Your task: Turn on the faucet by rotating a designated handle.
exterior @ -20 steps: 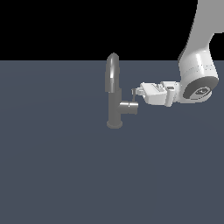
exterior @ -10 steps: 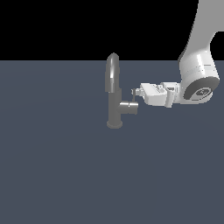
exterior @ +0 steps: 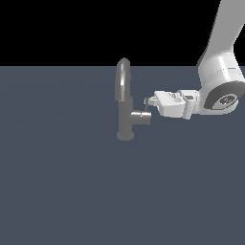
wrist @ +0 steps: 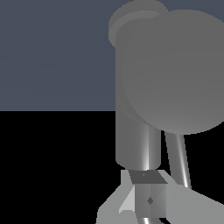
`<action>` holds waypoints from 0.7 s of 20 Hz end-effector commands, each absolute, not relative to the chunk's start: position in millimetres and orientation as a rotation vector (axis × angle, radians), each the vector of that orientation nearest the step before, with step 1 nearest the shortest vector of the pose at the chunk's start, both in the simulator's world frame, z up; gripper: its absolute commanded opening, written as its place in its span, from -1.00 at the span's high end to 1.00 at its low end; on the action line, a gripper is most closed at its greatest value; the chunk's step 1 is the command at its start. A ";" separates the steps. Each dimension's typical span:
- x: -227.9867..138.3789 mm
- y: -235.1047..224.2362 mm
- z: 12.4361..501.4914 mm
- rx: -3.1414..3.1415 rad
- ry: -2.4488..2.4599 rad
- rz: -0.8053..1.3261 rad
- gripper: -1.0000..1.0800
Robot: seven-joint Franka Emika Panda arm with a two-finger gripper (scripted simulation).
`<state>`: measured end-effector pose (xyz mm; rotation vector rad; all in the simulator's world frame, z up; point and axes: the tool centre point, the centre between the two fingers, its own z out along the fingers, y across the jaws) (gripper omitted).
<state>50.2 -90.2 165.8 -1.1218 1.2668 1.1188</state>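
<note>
The grey faucet (exterior: 125,112) stands upright on the dark floor, with its arched spout on top and a short side stub (exterior: 139,117) pointing to the exterior view's right. The handle (exterior: 146,108) is a thin dark rod rising from the stub's end. My gripper (exterior: 148,101) lies level, reaches in from the exterior view's right, and its tips touch or nearly touch the rod's upper end. The fingers look shut with nothing between them. In the wrist view the stub's round end (wrist: 170,74) fills the frame's upper right, with the handle (wrist: 178,159) and faucet body (wrist: 133,144) just beyond my gripper (wrist: 148,199).
The flat dark grey-blue floor (exterior: 62,182) spreads around the faucet. My white arm (exterior: 217,91) comes down from the exterior view's upper right.
My gripper has crept very slightly towards the faucet's handle. The handle shows no clear turn.
</note>
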 end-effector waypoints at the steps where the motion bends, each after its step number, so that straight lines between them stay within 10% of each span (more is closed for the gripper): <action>1: 41.2 -90.0 168.2 -1.121 1.264 1.125 1.00; 14: 11.9 -85.6 158.6 -1.122 1.265 1.121 1.00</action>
